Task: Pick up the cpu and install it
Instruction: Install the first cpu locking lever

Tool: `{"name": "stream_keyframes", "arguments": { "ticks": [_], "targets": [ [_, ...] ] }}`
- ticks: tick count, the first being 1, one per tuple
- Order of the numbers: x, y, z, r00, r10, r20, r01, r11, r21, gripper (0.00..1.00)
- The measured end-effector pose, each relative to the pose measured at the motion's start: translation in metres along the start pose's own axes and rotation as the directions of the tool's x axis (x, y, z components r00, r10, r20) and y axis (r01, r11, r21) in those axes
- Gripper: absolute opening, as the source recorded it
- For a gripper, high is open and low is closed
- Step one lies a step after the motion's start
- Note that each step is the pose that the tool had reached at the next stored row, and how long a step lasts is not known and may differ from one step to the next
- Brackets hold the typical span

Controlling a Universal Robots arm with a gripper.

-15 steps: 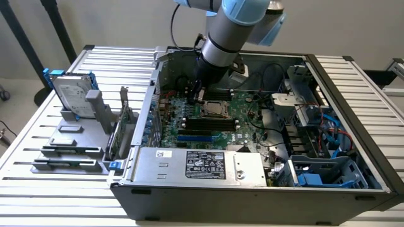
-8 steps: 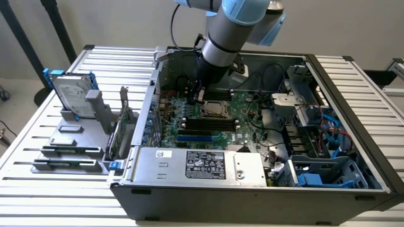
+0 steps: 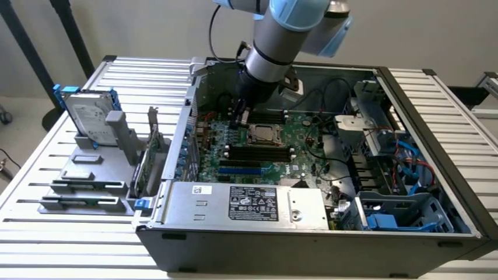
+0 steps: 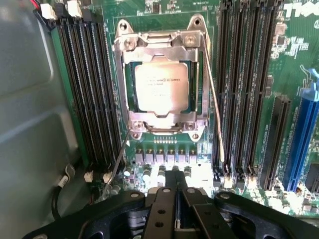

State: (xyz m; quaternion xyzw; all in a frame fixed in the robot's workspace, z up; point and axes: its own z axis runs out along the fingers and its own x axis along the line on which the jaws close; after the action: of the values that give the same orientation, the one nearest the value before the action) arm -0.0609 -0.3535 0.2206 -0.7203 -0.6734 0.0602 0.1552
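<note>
open pc case [image 3: 311, 248], cpu [image 4: 161, 87] sitting in its socket inside the metal frame [image 4: 160, 44], my gripper [image 4: 175, 179] pinched shut on nothing, hovering over the motherboard [image 4: 164, 10] just beside the socket

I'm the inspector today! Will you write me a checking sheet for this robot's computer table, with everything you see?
Surface: slatted metal table carrying an open computer case.
Job's things: cpu sits in its motherboard socket, metal frame around it.
Clutter: hard drive and memory sticks on a grey holder, at the exterior view's left.
Grippers: claw shut, holding nothing, hovering over the board near the cpu.
Cables: blue and red cables inside the case.
Surroundings: pale wall behind.
</note>
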Motion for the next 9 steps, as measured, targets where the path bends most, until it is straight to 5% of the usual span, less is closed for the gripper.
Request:
{"name": "stream_keyframes", "arguments": {
  "ticks": [4,9],
  "targets": [
    [-0.001,-0.0128,0.004,0.9998,-0.001,-0.0186,0.001,1.0,0.0003,0.11],
    [-0.001,-0.0151,0.0048,0.998,0.042,-0.0473,-0.042,0.9991,-0.0043,0.11]
  ]
}}
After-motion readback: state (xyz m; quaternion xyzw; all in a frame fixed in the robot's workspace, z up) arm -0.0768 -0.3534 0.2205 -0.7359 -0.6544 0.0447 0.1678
